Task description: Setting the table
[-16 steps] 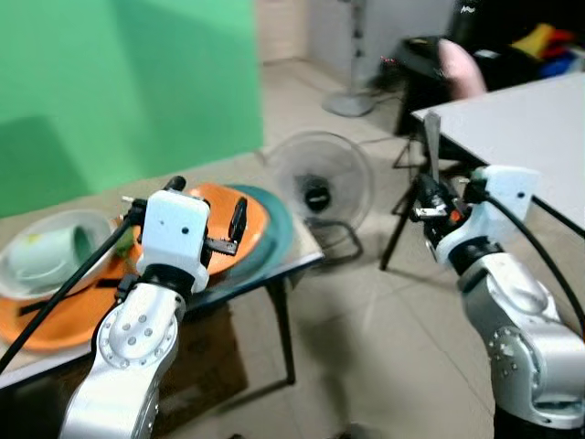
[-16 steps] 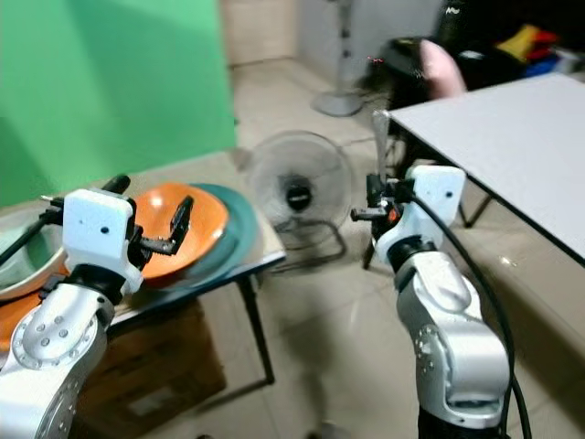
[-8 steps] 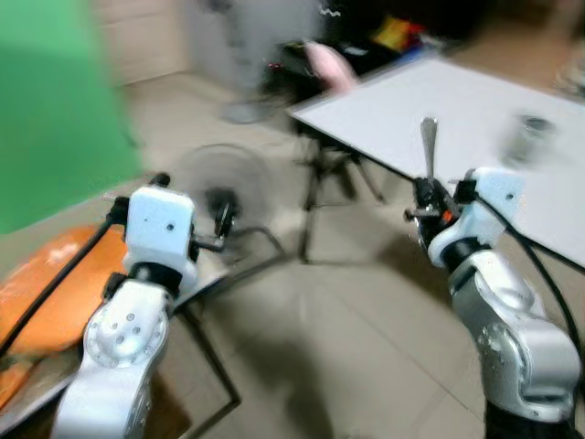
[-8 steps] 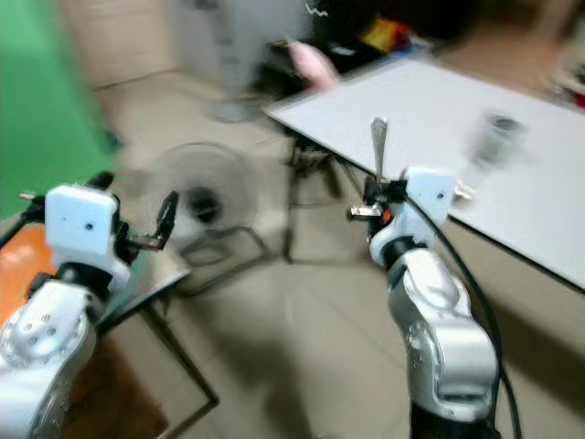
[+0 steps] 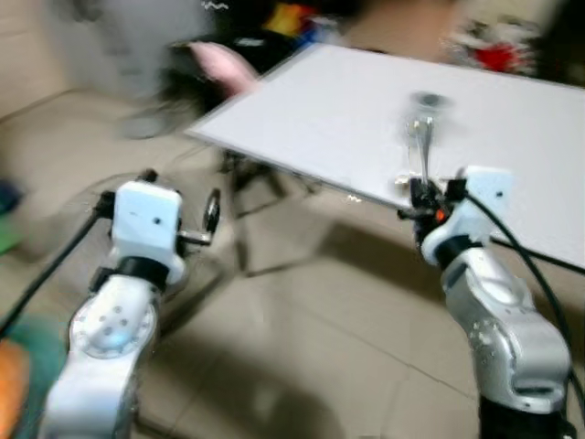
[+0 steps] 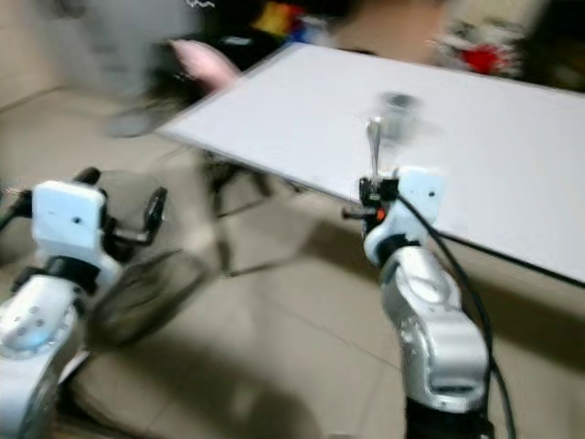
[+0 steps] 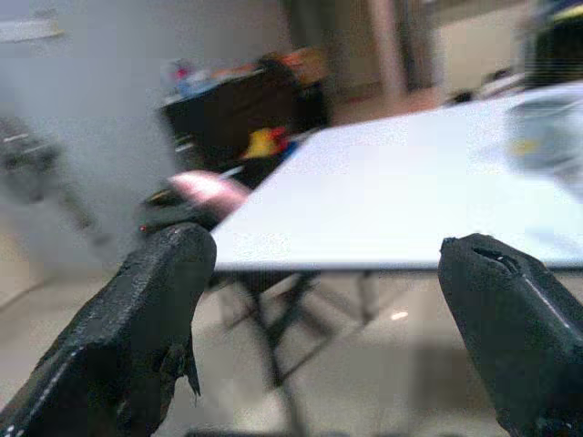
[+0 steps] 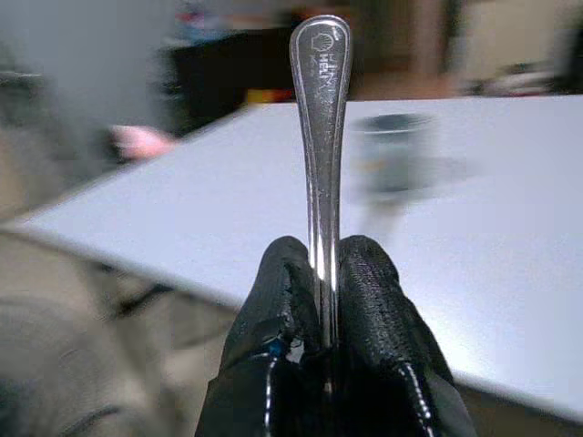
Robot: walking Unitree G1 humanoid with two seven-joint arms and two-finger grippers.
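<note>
My right gripper (image 8: 321, 273) is shut on the handle of a silver metal utensil (image 8: 321, 137), which stands upright with its handle end up. In the eye views that utensil (image 5: 422, 151) rises in front of the near edge of a large white table (image 5: 347, 110). A blurred grey-blue cup (image 5: 426, 101) stands on the table behind it. My left gripper (image 7: 332, 300) is open with nothing between its fingers, held out level over the floor and short of the table's left corner.
A pink object (image 5: 219, 64) and dark furniture lie beyond the table's left corner. Red items (image 5: 494, 55) sit at the table's far end. The table's dark folding legs (image 5: 251, 183) stand ahead of my left arm. Tiled floor spreads below. The picture is blurred.
The whole view has swung to the right: the green wall, the plates and the floor fan slid off to the left and the white table came in front. Both arms keep their pose.
</note>
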